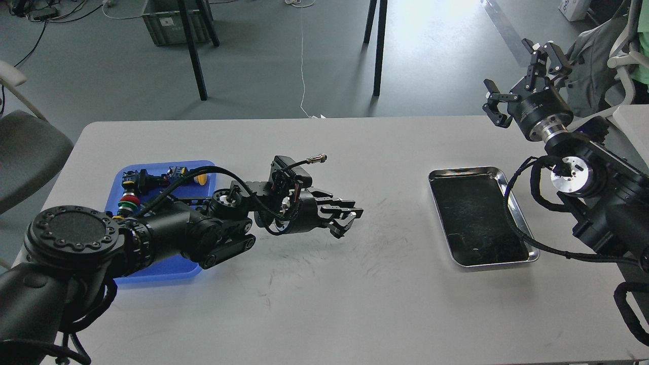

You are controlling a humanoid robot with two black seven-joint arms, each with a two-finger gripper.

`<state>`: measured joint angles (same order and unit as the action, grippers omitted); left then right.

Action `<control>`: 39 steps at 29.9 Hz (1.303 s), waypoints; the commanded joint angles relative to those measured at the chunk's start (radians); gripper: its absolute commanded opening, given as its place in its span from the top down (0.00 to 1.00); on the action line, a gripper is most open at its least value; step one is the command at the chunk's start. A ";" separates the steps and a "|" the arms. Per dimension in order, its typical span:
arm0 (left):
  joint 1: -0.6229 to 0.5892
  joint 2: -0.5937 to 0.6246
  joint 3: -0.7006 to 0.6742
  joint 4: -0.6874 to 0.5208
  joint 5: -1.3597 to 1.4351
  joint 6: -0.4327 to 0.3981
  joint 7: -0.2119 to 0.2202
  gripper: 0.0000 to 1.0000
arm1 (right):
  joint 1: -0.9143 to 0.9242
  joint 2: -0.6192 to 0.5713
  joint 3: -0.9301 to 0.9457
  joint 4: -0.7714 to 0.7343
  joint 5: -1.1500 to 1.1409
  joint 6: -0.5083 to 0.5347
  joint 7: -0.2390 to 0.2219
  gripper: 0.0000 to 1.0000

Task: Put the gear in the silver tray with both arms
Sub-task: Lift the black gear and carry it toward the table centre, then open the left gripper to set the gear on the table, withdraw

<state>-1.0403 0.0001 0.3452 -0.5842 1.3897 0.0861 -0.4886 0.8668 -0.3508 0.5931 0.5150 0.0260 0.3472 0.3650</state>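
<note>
Tabletop (324, 284) bare between left gripper (350, 219) and silver tray (509, 200).

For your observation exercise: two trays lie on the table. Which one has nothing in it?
The silver tray on the right: its dark bottom is bare, while the blue tray on the left holds small coloured parts.

You had a blue plastic tray (152, 271) at the left of the scuffed white table (314, 284), holding small parts: a yellow piece (201, 178), a red-and-green piece (129, 201). Beyond the table, you could see black metal legs (192, 50) on the grey floor, a grey crate (170, 23), a white cable (302, 61), and a grey chair (25, 152) at left.
</note>
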 commanded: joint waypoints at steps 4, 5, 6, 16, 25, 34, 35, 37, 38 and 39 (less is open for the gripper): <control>0.000 0.000 -0.003 -0.014 -0.001 0.006 0.000 0.73 | 0.000 -0.001 -0.001 0.000 0.000 0.001 0.002 0.01; 0.000 0.000 -0.005 -0.017 -0.003 0.006 0.000 0.72 | -0.002 -0.001 -0.001 0.000 0.000 0.001 0.002 0.01; 0.000 0.000 -0.005 -0.017 -0.003 0.006 0.000 0.72 | -0.002 -0.001 -0.001 0.000 0.000 0.001 0.002 0.01; 0.008 0.000 -0.011 -0.031 -0.020 0.003 0.000 0.60 | -0.003 -0.001 -0.003 0.000 0.000 0.003 0.002 0.01; -0.012 0.000 -0.052 -0.043 -0.109 0.006 0.000 0.35 | -0.002 -0.002 -0.004 -0.004 0.000 -0.014 -0.001 0.01; -0.105 0.000 -0.218 -0.017 -0.241 0.007 0.000 0.16 | 0.032 -0.037 -0.110 0.013 -0.001 -0.019 -0.012 0.01; -0.115 0.000 -0.236 -0.002 -0.256 0.007 0.000 0.12 | 0.037 -0.046 -0.127 0.017 -0.001 -0.019 -0.014 0.01; -0.122 0.009 -0.268 0.020 -0.291 0.007 0.000 0.05 | 0.058 -0.053 -0.166 0.022 -0.003 -0.013 -0.014 0.01; -0.125 0.030 -0.282 0.024 -0.311 0.007 0.000 0.05 | 0.070 -0.054 -0.199 0.022 -0.003 -0.013 -0.012 0.01; -0.130 0.050 -0.293 0.026 -0.328 0.009 0.000 0.05 | 0.081 -0.056 -0.228 0.022 -0.003 -0.013 -0.011 0.01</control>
<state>-1.1589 0.0099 0.0880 -0.5736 1.1083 0.0937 -0.4887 0.9189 -0.3994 0.4385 0.5345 0.0240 0.3309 0.3519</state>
